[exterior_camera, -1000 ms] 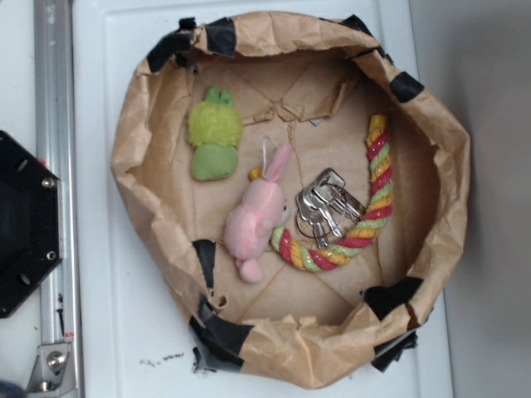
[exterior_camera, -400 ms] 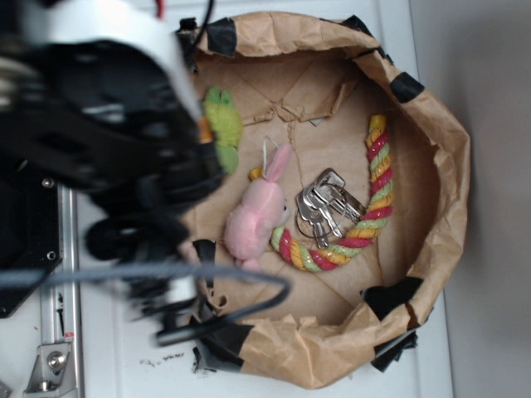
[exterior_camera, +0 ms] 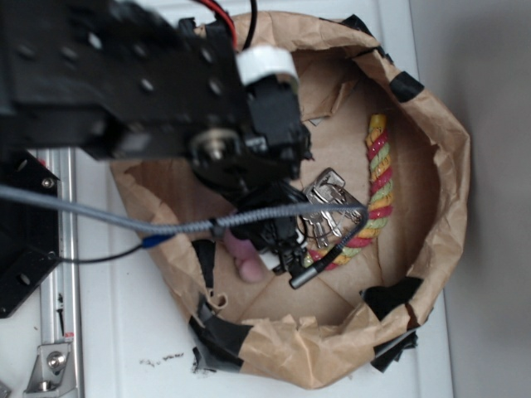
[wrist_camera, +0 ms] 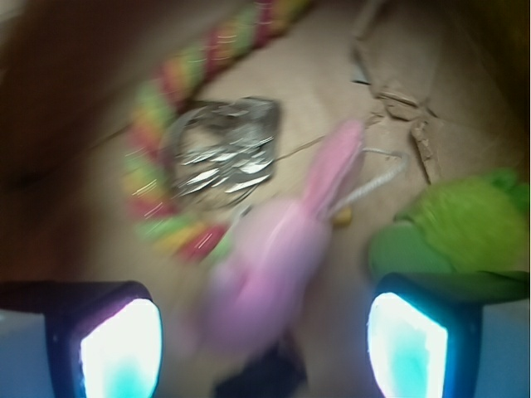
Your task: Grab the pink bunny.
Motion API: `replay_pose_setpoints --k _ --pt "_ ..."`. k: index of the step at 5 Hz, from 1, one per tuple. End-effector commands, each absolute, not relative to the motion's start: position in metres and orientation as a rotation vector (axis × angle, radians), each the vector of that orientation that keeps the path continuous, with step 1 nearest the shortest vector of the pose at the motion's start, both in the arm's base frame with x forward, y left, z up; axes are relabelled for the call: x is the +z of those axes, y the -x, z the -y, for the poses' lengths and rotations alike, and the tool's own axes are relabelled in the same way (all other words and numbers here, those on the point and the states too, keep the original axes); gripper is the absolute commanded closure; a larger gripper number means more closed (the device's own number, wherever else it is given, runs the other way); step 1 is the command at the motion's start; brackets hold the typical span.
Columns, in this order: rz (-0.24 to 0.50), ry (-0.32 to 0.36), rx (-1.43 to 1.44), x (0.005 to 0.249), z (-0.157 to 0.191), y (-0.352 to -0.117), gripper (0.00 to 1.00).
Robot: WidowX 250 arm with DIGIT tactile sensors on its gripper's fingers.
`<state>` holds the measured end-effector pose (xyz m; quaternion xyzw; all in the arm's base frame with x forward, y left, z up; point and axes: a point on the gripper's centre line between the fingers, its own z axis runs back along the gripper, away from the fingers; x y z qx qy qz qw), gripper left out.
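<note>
Inside the paper-lined basket (exterior_camera: 448, 166) the pink bunny (wrist_camera: 282, 249) lies between the spread fingers of the gripper (wrist_camera: 264, 340), a little beyond their tips and untouched. The wrist view shows it whole, blurred, with a bunch of keys (wrist_camera: 222, 153) and a striped rope (wrist_camera: 178, 224) to its left and a green plush toy (wrist_camera: 465, 232) to its right. In the exterior view the arm (exterior_camera: 166, 91) hides the bunny, except for a pink bit at its lower end.

Pink bunny (wrist_camera: 278, 257), red/yellow/green rope (exterior_camera: 379, 178)
</note>
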<state>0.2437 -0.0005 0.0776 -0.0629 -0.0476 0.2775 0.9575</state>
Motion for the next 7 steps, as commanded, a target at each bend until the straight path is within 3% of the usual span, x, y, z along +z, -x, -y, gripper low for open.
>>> replay_pose_setpoints --k 1,2,3,4,5,6,7 --pt "0.057 -0.048 0.453 0.023 0.019 -0.253 1.0" --pt "0.036 -0.082 0.41 0.051 0.014 -0.24 1.0" --pt "0.118 -0.06 0.366 0.1 -0.009 -0.214 1.0" --pt "0.139 0.078 0.301 0.145 -0.027 -0.201 1.0" --pt "0.117 0.004 0.475 0.197 -0.026 -0.19 1.0" --pt "0.061 0.02 0.436 0.193 -0.02 -0.19 1.0" --pt "0.037 -0.018 0.436 0.184 -0.019 -0.188 1.0"
